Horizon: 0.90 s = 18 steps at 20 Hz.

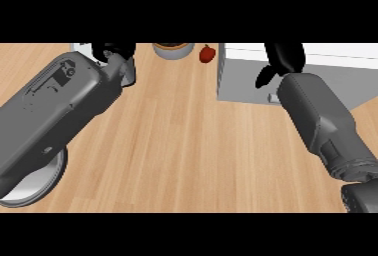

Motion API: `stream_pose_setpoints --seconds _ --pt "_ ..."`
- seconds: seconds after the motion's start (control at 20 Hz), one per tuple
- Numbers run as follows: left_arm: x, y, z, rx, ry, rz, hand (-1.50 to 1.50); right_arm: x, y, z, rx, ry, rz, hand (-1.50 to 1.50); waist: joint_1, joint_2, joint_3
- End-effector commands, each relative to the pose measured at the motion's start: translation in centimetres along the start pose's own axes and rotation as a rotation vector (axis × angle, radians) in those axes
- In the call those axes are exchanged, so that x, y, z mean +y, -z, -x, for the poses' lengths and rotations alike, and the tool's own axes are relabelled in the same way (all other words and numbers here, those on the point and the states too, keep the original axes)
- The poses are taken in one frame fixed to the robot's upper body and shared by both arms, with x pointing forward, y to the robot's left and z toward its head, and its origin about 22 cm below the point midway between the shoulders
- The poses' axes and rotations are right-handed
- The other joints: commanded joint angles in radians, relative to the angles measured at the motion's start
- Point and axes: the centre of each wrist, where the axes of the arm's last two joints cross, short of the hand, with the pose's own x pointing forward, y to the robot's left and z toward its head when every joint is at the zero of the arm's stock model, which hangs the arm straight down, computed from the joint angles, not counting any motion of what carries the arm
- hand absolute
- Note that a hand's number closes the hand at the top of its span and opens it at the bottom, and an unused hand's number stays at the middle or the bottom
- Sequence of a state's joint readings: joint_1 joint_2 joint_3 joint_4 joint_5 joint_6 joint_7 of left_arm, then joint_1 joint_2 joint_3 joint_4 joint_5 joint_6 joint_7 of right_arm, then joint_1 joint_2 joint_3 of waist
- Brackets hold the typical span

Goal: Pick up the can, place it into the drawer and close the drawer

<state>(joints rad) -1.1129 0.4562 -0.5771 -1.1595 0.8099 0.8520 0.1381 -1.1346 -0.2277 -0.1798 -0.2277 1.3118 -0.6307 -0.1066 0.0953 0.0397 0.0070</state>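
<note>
A small grey cylinder with a dark brown top, possibly the can, stands at the far edge of the counter, cut off by the view's top. The grey and white drawer box sits at the upper right. My right hand hangs over the box with its thumb pointing down and away from the palm; nothing shows in it. My left hand is at the upper left, mostly cut off by the top edge, left of the cylinder.
A small red fruit-like thing lies between the cylinder and the drawer box. A grey plate peeks out under my left forearm at the lower left. Bare wooden counter spreads between the two forearms.
</note>
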Motion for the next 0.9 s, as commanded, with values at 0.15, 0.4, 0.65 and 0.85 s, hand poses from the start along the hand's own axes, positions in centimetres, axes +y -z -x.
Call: stream_pose_setpoints --seconds 0.15,0.4,0.65,0.85 --pt "0.8 0.0 -1.1 -0.001 -0.005 0.015 -1.50 -3.7 3.2 -0.7 -0.034 0.081 0.004 -1.50 0.028 0.002 -0.004" --pt "1.3 -0.4 -0.5 0.009 -0.002 0.020 -1.50 -2.9 3.0 -2.4 0.036 0.487 0.005 -1.50 0.020 -0.005 0.000" --pt "1.4 -1.0 -0.5 0.018 -0.009 0.013 -1.50 -2.5 2.6 -1.3 0.094 0.714 0.025 -1.50 0.015 -0.013 -0.001" --pt "1.0 -1.7 -0.1 0.009 -0.003 0.016 -1.50 -2.9 2.7 -0.7 0.079 0.761 0.036 -1.50 0.012 -0.007 -0.003"
